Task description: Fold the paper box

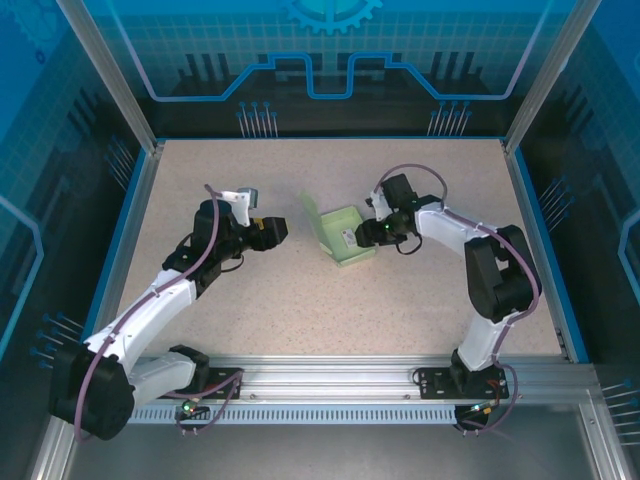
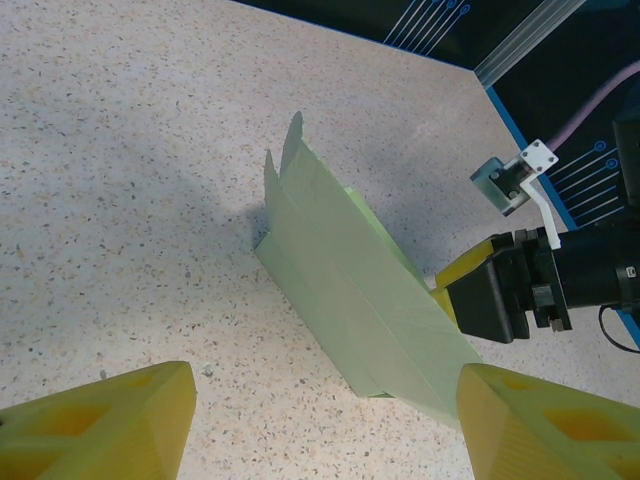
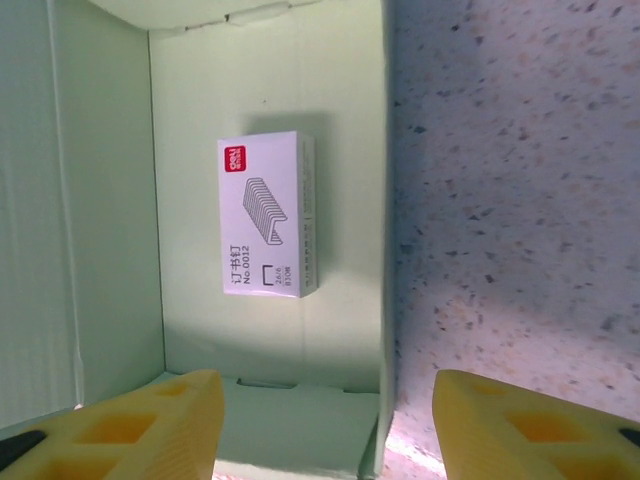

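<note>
The paper box (image 1: 343,236) is pale mint-green card, standing open in the middle of the table with its lid flap raised on the left. In the right wrist view its inside (image 3: 260,340) holds a small white staple box (image 3: 265,213). My right gripper (image 1: 354,238) is open and straddles the box's right wall, with one finger inside and one over the table. My left gripper (image 1: 274,232) is open just left of the box. The left wrist view has the box's outer side (image 2: 350,290) ahead of the yellow fingers (image 2: 110,425), with nothing between them.
The speckled table (image 1: 400,300) has a blue raised border (image 1: 541,240) and glass walls around it. An aluminium rail (image 1: 350,375) carrying both arm bases runs along the near edge. The right arm's black wrist (image 2: 520,285) sits just right of the box.
</note>
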`<state>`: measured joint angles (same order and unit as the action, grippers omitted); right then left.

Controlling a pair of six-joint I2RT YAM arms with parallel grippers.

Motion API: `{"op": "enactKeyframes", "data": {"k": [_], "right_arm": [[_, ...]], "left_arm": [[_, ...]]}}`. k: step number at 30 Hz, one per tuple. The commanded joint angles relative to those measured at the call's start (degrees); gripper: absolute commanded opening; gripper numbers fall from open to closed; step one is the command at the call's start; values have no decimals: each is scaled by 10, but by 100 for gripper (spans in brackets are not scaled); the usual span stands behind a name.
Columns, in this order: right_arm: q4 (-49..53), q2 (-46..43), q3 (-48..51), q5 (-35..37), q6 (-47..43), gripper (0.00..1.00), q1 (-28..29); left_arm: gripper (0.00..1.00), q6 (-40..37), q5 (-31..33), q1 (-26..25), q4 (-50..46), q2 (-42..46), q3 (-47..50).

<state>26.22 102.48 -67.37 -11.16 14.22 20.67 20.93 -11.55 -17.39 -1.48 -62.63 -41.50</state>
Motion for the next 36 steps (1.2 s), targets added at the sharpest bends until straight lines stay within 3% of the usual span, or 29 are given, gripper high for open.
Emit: {"op": "enactKeyframes", "data": {"k": [1, 10, 20, 28, 36], "right_arm": [[-26, 7, 16, -40, 17, 58, -3], [-84, -25, 78, -98, 55, 58, 13], [-176, -30, 102, -113, 137, 58, 122], [-190, -5, 73, -122, 146, 60, 170], [-158, -49, 55, -112, 77, 63, 139]], "left_arm": [[71, 4, 18, 4, -13, -3, 9], [72, 37, 22, 29, 5, -5, 18], [74, 63, 43, 107, -6, 40, 46], [75, 65, 77, 112, -31, 77, 66], [75, 75, 145, 112, -50, 94, 81]]}}
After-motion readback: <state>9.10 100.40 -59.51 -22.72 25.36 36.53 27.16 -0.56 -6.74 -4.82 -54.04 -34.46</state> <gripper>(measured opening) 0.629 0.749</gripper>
